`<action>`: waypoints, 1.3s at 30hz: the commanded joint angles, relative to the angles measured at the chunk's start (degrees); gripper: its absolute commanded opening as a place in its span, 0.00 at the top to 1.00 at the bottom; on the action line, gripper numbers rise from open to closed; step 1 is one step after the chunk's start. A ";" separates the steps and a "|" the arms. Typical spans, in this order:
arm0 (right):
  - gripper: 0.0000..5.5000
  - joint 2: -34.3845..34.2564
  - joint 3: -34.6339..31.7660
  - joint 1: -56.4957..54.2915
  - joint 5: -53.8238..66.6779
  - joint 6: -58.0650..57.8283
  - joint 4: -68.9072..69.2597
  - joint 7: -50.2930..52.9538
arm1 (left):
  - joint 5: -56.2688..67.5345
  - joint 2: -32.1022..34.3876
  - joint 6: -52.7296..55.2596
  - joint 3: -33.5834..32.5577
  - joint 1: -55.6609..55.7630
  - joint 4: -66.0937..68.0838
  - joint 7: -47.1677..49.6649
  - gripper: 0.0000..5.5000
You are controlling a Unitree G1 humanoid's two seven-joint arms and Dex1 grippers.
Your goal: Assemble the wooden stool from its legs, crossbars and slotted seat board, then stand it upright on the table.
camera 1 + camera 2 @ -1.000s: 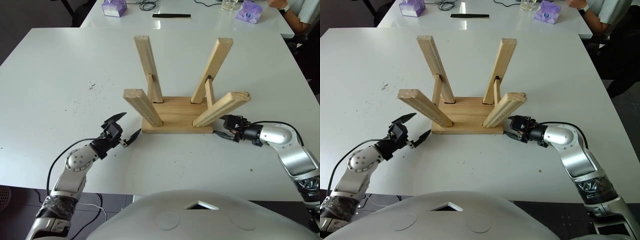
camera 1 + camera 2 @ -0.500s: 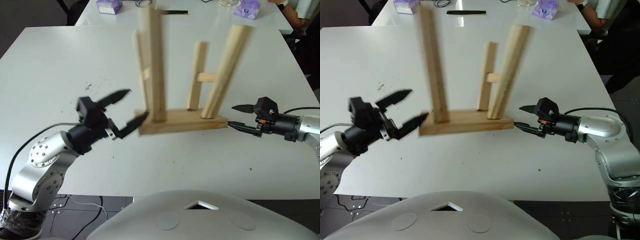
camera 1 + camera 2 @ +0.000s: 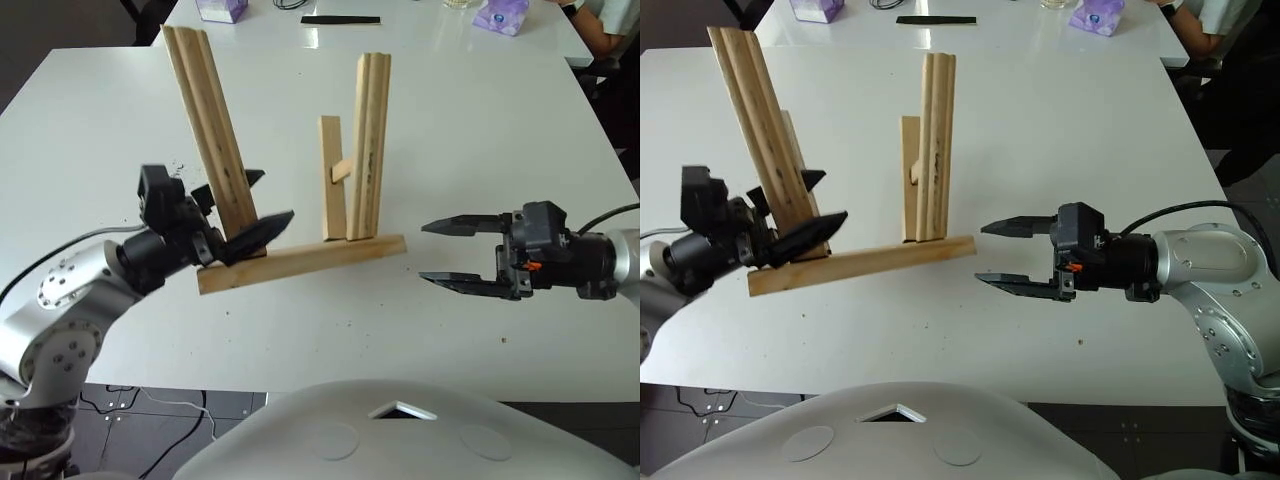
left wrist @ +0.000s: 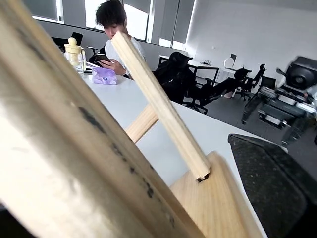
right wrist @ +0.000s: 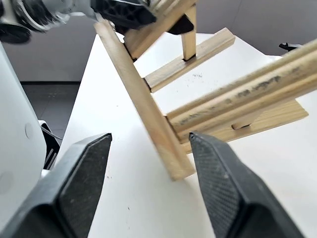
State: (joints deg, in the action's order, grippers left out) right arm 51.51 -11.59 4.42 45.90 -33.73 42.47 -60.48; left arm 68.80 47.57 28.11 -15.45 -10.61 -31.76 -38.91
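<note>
The assembled wooden stool hangs upside down and tilted above the white table point(image 3: 500, 130). Its seat board point(image 3: 310, 260) slopes down toward my left side, and the legs point(image 3: 368, 140) and a crossbar point(image 3: 342, 170) point up. My left gripper point(image 3: 265, 200) is open around the stool at the foot of the left front leg point(image 3: 205, 110), one black finger point(image 4: 277, 183) lying beside the board. My right gripper point(image 3: 424, 252) is open to the right of the board's raised end, a short gap away and touching nothing. The right wrist view looks between its fingers point(image 5: 84, 183) at the board's edge point(image 5: 148, 124).
Dark specks point(image 3: 182, 165) dot the table's left side. On the far table lie two purple tissue packs point(image 3: 222, 9) point(image 3: 500, 16) and a black strip point(image 3: 340, 19). Bare table lies under and in front of the stool.
The stool rested on its seat board with a gripper at each end. My left gripper has since lifted, turned and tilted it. My right gripper has drawn back and opened wide.
</note>
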 commanded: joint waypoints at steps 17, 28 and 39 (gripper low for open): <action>0.48 1.14 2.59 -5.69 1.74 -0.23 -4.40 -0.39 | -3.48 -7.71 23.98 1.63 22.00 37.19 7.51 0.18; 0.48 0.39 4.03 -6.84 1.05 0.78 -6.04 -1.21 | -12.74 -6.69 28.17 11.62 16.69 30.89 -4.60 0.18; 0.48 1.88 2.02 -7.81 0.77 1.01 -9.79 -4.08 | -8.86 -6.22 30.30 13.47 8.59 19.03 -12.86 0.18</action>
State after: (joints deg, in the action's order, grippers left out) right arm 52.21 -8.57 -2.45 46.98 -33.29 33.51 -63.76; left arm 60.00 40.28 54.79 -4.22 1.93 -11.60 -50.52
